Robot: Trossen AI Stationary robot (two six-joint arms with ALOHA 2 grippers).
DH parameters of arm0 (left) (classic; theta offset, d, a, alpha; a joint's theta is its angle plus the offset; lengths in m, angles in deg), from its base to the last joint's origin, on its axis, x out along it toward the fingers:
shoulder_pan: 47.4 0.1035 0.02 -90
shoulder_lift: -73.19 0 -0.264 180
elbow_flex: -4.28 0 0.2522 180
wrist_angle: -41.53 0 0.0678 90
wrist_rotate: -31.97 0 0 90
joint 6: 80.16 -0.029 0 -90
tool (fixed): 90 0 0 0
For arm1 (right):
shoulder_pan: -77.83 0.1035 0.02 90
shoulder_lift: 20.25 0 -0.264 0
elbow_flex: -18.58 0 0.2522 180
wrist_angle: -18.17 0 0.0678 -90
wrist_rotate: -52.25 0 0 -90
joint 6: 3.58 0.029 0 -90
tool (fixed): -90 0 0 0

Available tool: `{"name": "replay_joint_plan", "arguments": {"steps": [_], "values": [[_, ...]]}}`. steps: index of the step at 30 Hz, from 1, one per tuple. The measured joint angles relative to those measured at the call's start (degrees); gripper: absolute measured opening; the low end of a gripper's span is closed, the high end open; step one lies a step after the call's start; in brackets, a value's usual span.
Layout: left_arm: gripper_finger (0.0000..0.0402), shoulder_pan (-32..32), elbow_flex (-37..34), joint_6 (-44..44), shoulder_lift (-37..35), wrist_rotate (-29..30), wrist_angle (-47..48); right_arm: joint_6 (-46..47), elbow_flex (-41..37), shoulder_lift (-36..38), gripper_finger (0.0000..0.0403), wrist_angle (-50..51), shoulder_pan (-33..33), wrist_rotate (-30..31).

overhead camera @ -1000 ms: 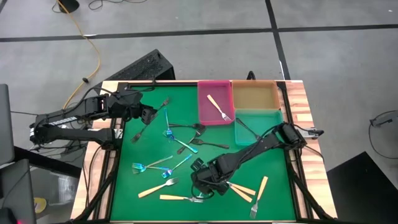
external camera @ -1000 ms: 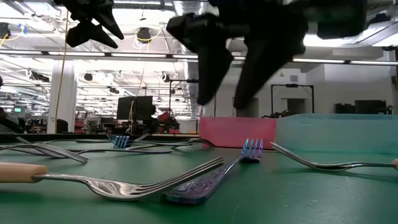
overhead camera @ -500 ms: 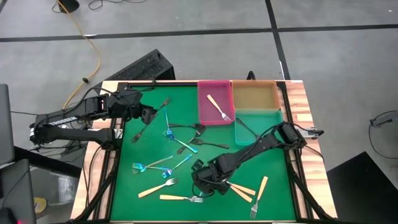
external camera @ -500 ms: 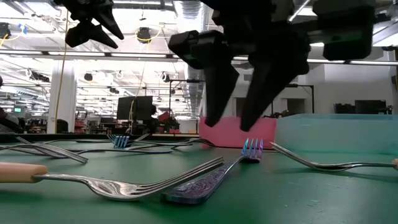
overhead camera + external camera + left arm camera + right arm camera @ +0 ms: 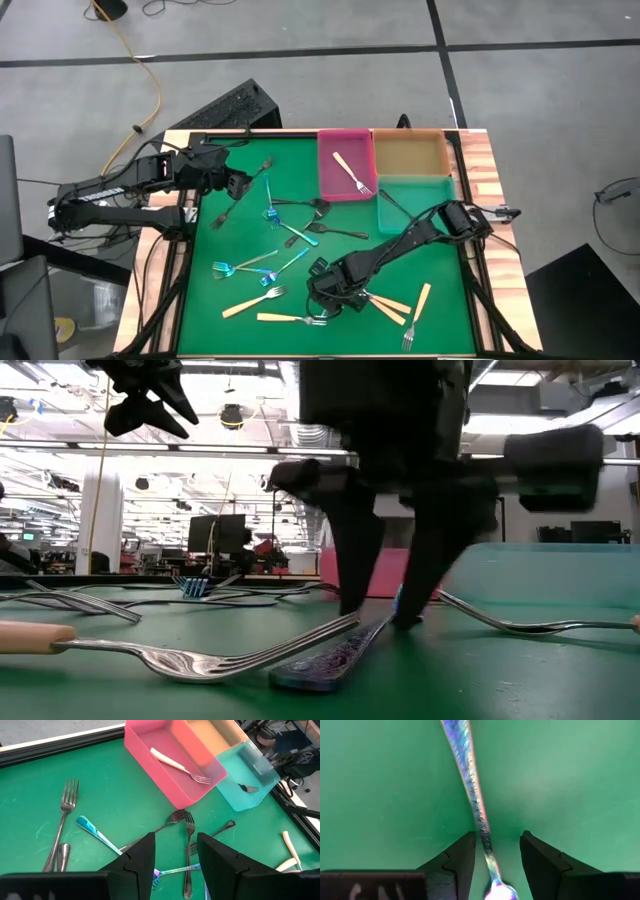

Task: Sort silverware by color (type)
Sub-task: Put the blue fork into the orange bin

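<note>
Two dark arms work over a green mat (image 5: 240, 225) strewn with slim forks. Right pincer (image 5: 385, 615), lowered to the mat near its front edge, stands with fingers (image 5: 457, 862) spread, one on each side of the shiny iridescent blue fork (image 5: 470, 795), whose handle runs forward between them; no squeeze on it is visible. Just beside this pincer lie tan-handled silver forks (image 5: 280, 318). Left pincer (image 5: 243, 187) hovers above the mat's far left part, fingers (image 5: 142, 857) apart and empty, with dark metal forks (image 5: 187, 845) below it. Beyond the left pincer, a pink rectangular bin (image 5: 165, 775) holds one tan-handled fork (image 5: 177, 765), and a translucent teal bin (image 5: 250, 780) holds one dark fork (image 5: 247, 788).
</note>
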Motion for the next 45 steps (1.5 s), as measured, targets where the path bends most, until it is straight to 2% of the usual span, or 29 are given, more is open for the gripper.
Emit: {"name": "replay_joint_plan", "arguments": {"steps": [18,35,45], "values": [[0.0129,0.0,0.0,0.1,0.0,0.1,0.4,0.3,0.4,-2.7,0.0164,2.8,-0.4,-0.1],[0.0129,0.0,0.0,0.3,0.0,1.2,0.4,5.6,0.2,-2.8,0.0061,3.2,-0.7,0.0],[0.0129,0.0,0.0,0.3,0.0,1.6,0.4,12.3,0.1,-2.8,0.0031,3.2,-0.9,0.0]]}}
